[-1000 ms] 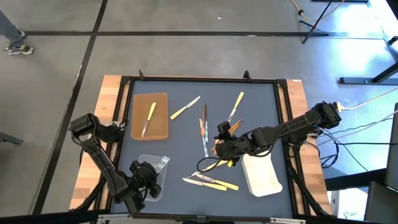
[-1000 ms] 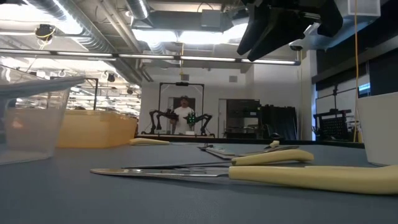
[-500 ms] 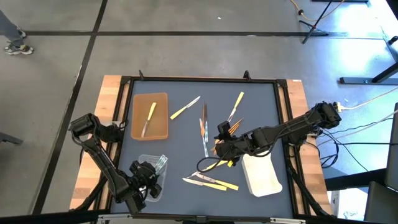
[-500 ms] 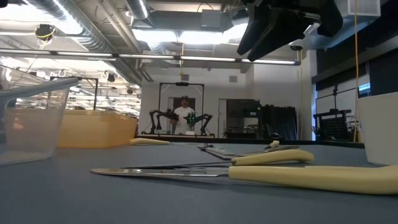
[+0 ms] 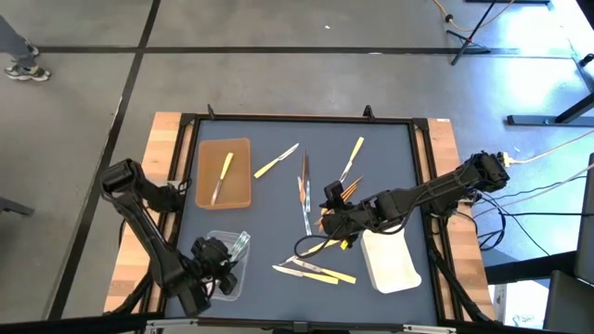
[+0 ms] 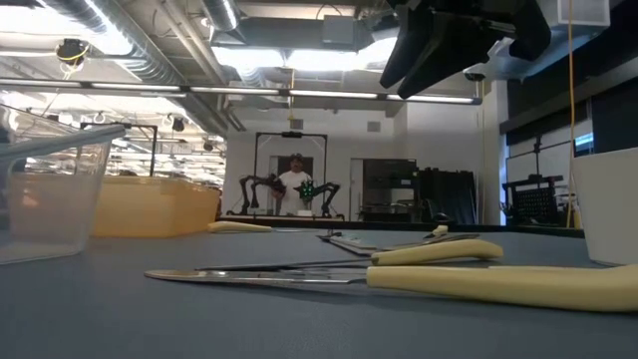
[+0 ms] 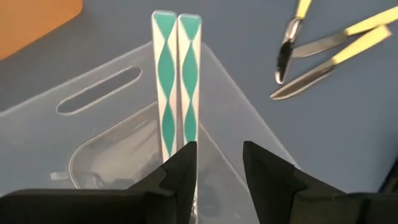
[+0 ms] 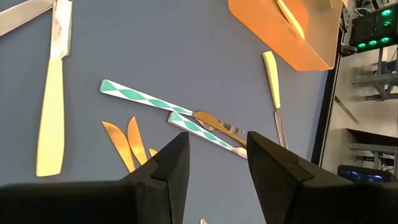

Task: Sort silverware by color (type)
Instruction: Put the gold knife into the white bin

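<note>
At the table's left, the brown tray holds one yellow-handled knife, and nearer the front the clear tray carries two green-and-white handled utensils leaning on its rim, the left gripper just above them with fingers parted and empty. Mid-table, the remaining silverware lies scattered on the blue mat. The right gripper hovers over it, open and holding nothing, beside the white tray.

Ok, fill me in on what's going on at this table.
Two robot arms are sorting cutlery into trays. The left gripper stands open over the clear tray, where two green-and-white handled pieces lean on its wall. The right gripper hovers open above the loose utensils mid-table. One yellow-handled knife lies in the brown tray; the white tray looks empty.
</note>
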Motion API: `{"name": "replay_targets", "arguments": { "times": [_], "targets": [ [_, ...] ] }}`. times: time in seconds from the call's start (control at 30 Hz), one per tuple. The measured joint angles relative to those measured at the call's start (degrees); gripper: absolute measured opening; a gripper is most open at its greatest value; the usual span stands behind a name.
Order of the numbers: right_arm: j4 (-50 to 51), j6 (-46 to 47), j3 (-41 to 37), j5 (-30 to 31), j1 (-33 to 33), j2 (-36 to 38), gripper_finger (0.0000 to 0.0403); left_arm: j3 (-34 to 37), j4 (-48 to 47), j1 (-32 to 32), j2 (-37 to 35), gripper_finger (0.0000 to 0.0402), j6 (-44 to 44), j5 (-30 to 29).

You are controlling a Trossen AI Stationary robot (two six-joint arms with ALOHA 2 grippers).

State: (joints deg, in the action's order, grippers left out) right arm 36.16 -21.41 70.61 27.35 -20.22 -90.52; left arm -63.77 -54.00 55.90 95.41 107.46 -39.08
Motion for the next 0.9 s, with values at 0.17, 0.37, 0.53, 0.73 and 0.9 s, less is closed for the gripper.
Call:
{"name": "replay_targets", "arguments": {
  "times": [0.17, 0.37, 0.53, 0.73, 0.9],
  "targets": [
    [0.0, 0.0, 0.0, 0.0, 0.0, 0.0, 0.0150, 0.0, 0.0, -1.3, -2.5, 0.0125, -3.3, -6.2],
    [2.1, 0.0, 0.0, 0.5, 0.0, 0.0, 0.0150, 0.0, 0.1, -6.6, -7.1, 0.0125, -10.9, -8.9],
    [5.0, 0.1, 0.0, 0.5, 0.0, 0.0, 0.0150, 0.0, 1.1, -12.7, -10.9, 0.0125, -23.5, -8.7],
    [9.4, 0.5, 0.0, -3.2, 0.8, 1.2, 0.0150, 0.0, 2.3, -21.7, -14.5, 0.0125, -41.2, -6.2],
    [17.5, 5.5, -0.1, -11.3, 5.1, 4.9, 0.0150, 0.0, 5.3, -30.2, -15.2, 0.0125, -55.6, 1.2]
  ]
}}
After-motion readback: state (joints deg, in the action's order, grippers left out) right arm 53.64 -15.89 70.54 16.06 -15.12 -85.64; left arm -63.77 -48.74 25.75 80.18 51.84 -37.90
